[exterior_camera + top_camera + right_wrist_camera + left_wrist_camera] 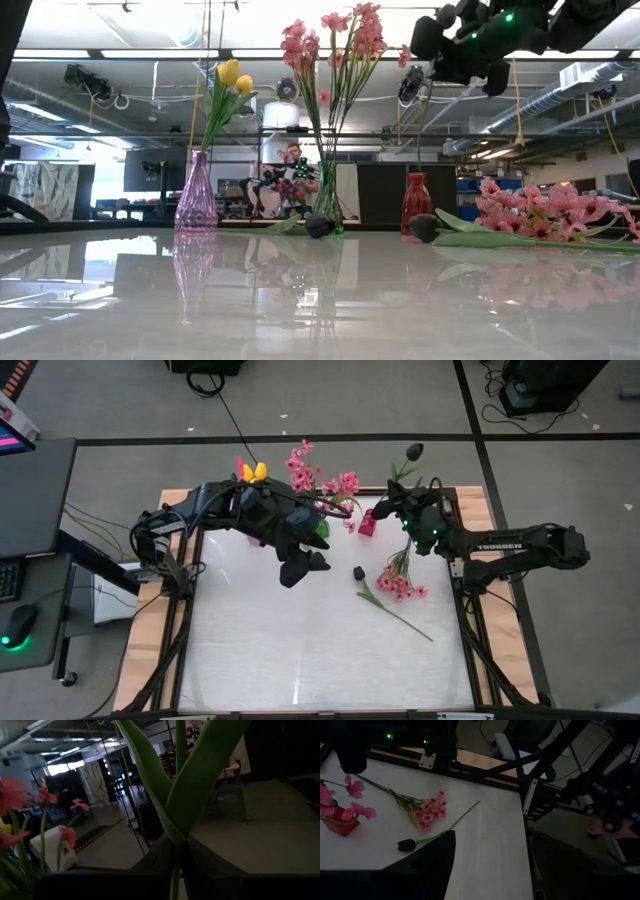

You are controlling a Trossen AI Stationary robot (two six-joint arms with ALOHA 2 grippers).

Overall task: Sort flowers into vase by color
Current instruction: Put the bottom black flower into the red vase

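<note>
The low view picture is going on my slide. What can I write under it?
Yellow tulips in a purple vase, pink blossoms in a green one, more flowers lying on the table.

— Hidden at the table's far edge?
— Base of the green vase (pixel 322 528), tucked under the left arm (pixel 240 510); purple vase (pixel 196 195) covered from above too, only yellow tulips (pixel 252 471) poking out.
— And the right gripper (pixel 410 510)?
— Fingers buried behind broad leaves (pixel 185 785) in the right wrist view; grip on the dark tulip (pixel 414 451) stem confirmed.
— Left wrist view?
— Red vase (pixel 337 824) cut off by the picture's edge.
</note>
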